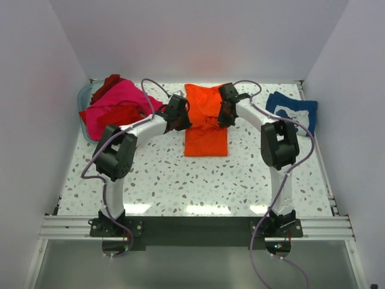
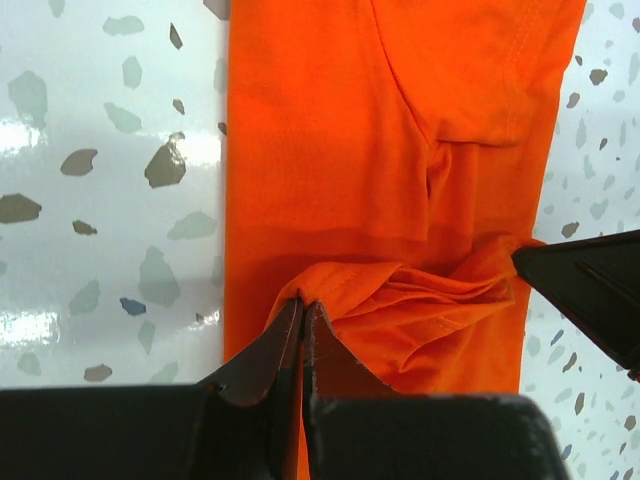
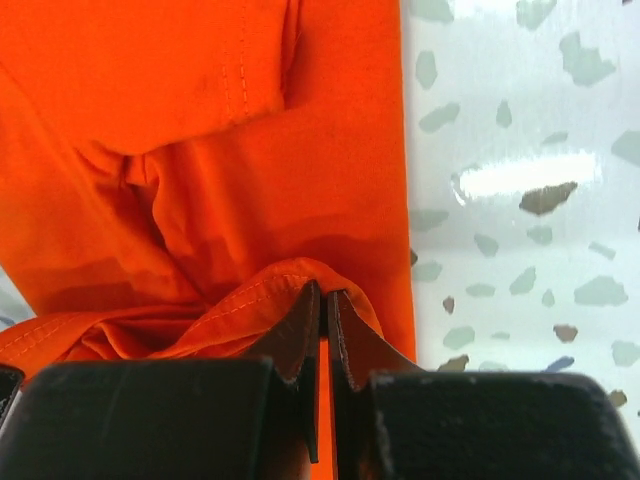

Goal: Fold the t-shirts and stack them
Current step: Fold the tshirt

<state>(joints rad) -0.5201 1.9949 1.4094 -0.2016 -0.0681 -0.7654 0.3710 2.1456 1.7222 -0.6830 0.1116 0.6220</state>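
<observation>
Two-handedly folding the orange shirt, with left gripper and right gripper each clamped on an edge, seemingly the hem; calling for level, matched travel.

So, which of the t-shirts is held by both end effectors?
The orange t-shirt, in the middle; the pink and red heap lies far left, the navy one far right.

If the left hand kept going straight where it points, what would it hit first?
The orange t-shirt: the left hand is shut on a fold of it, and more of that shirt lies flat on the table right ahead. Depth is unclear, but nothing else shows in that line.
</observation>
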